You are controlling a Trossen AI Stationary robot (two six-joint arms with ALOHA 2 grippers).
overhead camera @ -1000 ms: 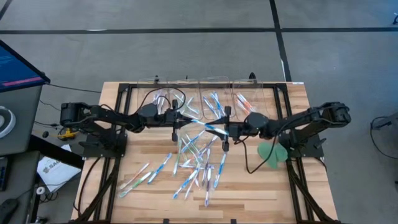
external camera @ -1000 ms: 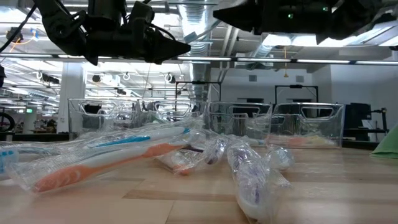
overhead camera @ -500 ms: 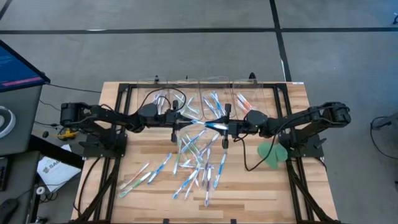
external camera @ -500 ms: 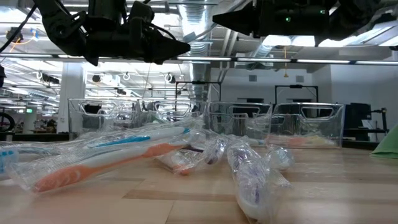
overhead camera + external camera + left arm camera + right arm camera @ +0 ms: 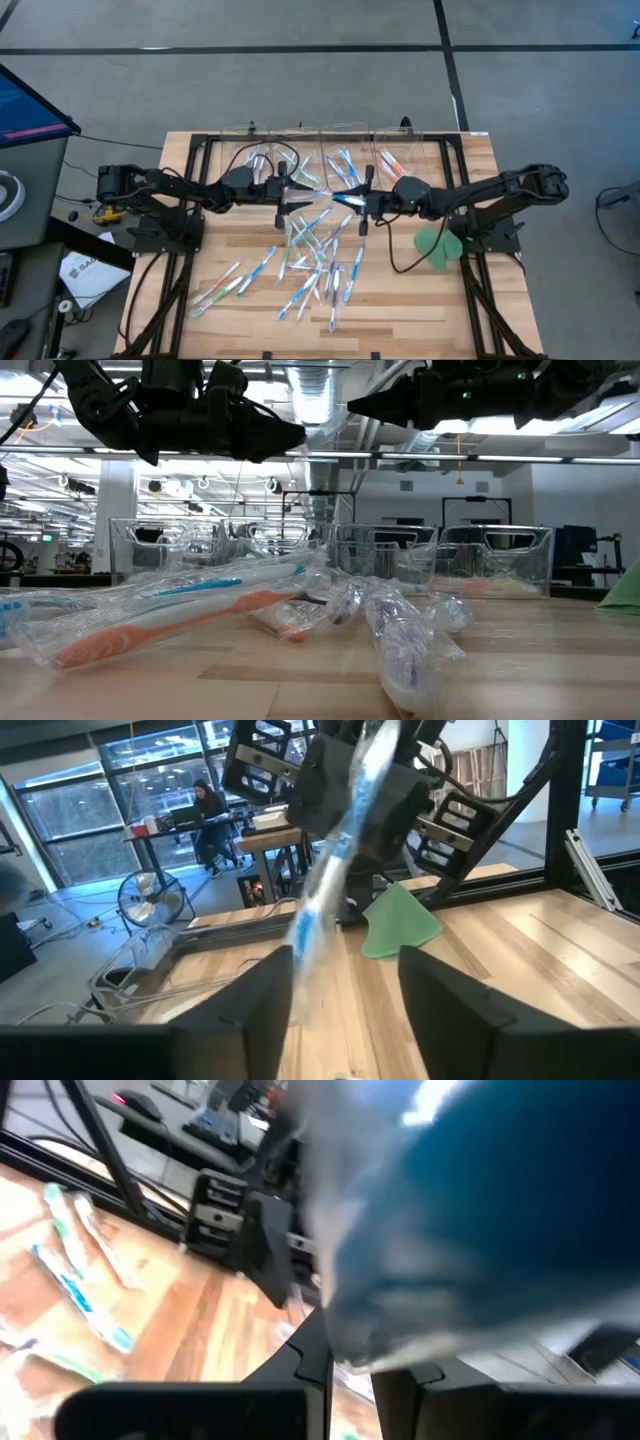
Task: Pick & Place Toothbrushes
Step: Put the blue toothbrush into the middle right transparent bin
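About fifteen toothbrushes (image 5: 315, 262) lie scattered over the middle and near part of the wooden table (image 5: 480, 305), leaving bare board along the right and far left edges. Above the heap, the right gripper (image 5: 358, 201) is clamped on a blue toothbrush (image 5: 330, 870), while the left gripper (image 5: 296, 199) faces it with fingers (image 5: 255, 1000) parted on either side of that brush. Clear bins (image 5: 330, 145) line the far edge, and a green cloth (image 5: 438, 246) sits right.
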